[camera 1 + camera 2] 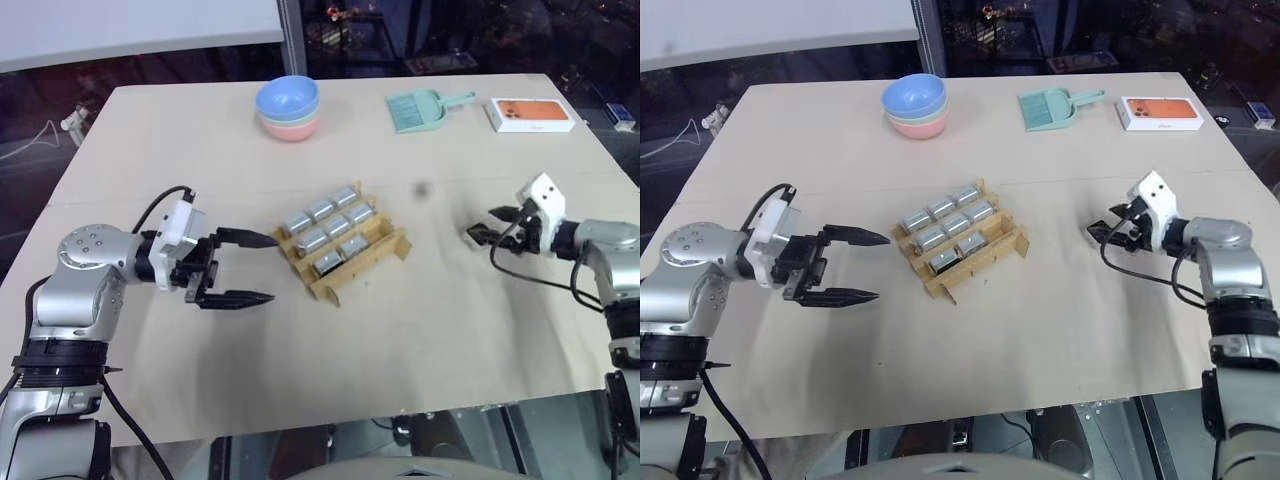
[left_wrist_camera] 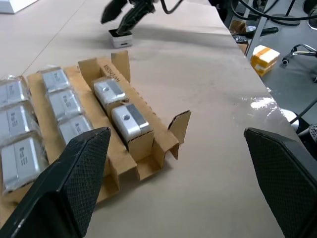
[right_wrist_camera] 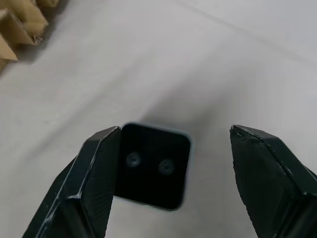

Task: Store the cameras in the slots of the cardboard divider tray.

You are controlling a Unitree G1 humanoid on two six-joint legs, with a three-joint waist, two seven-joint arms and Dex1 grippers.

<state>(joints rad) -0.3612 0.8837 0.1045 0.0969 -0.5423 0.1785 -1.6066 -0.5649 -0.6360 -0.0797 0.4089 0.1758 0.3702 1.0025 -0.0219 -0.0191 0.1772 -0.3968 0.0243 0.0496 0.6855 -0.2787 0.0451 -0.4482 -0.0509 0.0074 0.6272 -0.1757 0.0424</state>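
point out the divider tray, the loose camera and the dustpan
divider tray (image 1: 392,246) left eye view, bare cardboard strip end
loose camera (image 3: 151,165) right wrist view, black face
dustpan (image 1: 412,110) left eye view, teal pan

Silver-grey cameras (image 1: 330,228), brown tray (image 1: 395,247)

Bystanders on the beige tabletop (image 1: 200,130)

Along the far edge stands a stack of bowls (image 1: 288,108), a blue one on top with green and pink beneath. To the right of it lies a teal dustpan (image 1: 420,108), its handle pointing right, and farther right an orange-and-white flat phone box (image 1: 531,114) lies near the corner. The three are well apart from each other. Beyond the tabletop's right side, a yellow box (image 2: 264,58) sits on the floor.
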